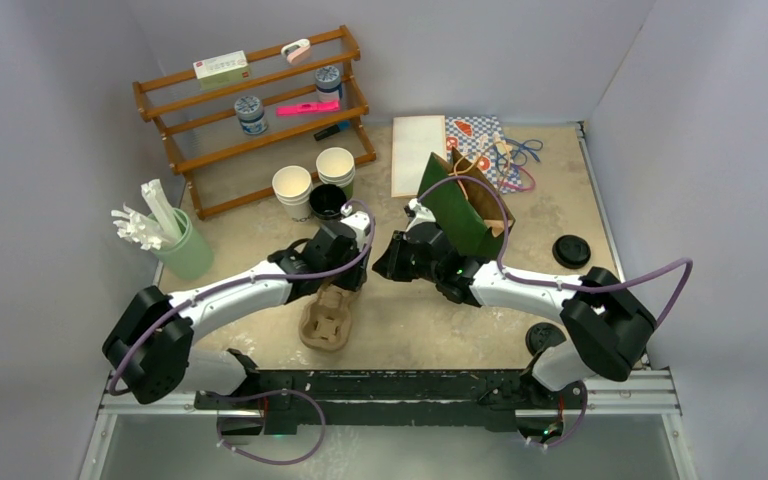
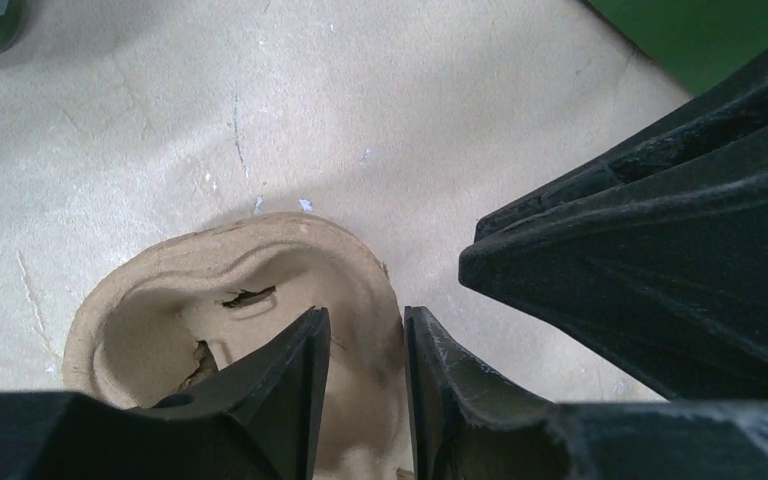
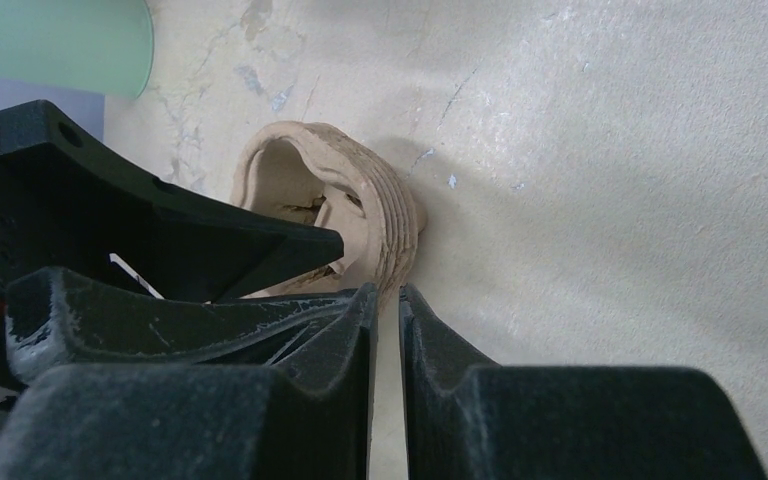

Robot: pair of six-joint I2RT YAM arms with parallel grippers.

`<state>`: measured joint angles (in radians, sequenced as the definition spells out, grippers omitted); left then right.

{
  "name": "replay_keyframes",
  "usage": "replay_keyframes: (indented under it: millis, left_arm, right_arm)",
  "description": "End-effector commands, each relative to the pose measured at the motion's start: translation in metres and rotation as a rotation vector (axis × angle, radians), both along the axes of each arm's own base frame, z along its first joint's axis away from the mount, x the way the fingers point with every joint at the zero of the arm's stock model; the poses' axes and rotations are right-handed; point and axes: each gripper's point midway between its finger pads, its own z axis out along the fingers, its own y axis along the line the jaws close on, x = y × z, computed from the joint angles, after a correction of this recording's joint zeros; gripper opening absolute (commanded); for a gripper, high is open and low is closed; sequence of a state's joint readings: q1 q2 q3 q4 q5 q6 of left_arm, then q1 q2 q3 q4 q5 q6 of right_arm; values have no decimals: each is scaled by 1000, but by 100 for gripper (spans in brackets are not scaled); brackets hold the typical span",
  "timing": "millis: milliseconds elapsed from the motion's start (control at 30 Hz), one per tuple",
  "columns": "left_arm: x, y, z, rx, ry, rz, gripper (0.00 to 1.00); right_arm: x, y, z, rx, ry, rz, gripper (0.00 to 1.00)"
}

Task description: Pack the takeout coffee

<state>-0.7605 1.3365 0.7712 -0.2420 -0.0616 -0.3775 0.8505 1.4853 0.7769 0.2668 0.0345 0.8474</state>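
Beige table (image 1: 430, 320). No lidded green cup shows in any view. A lidless green cup (image 1: 335, 165) stands beyond the left gripper (image 2: 365, 330), which is closing on the carrier (image 2: 160, 300) rim. Right gripper (image 3: 387, 300): nearly closed, empty.

No legible text or labels.
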Motion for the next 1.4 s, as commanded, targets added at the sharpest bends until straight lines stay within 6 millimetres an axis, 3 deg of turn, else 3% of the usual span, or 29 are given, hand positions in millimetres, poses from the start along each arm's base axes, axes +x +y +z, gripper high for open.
replay_keyframes:
  millis: [0,233,300,400,467,600,767,1133,1367]
  left_arm:
    - [9,-3,12,-11,-25,27,35]
    - [5,-7,7,-20,0,8,32]
    - [5,-6,7,-13,0,12,25]
    - [7,-2,15,-15,-16,42,7]
    - [6,-1,24,-40,-34,53,2]
    - [3,0,40,-99,-58,71,2]
    - [-1,3,54,-163,-72,103,0]
    - [-4,4,46,-150,-54,96,0]
    - [0,2,50,-155,-64,98,0]
  right_arm:
    - [3,-3,1,-17,-16,-6,15]
    - [3,-6,1,-19,-20,-18,15]
    - [3,-6,0,-19,-16,-19,15]
    - [1,-6,-2,-20,-10,-14,14]
    - [1,-5,-1,-9,-17,-11,14]
    - [-3,3,4,50,-33,29,16]
    - [-7,11,6,133,-43,47,31]
    - [-18,20,25,250,-104,128,51]
    - [-20,26,19,257,-96,161,46]
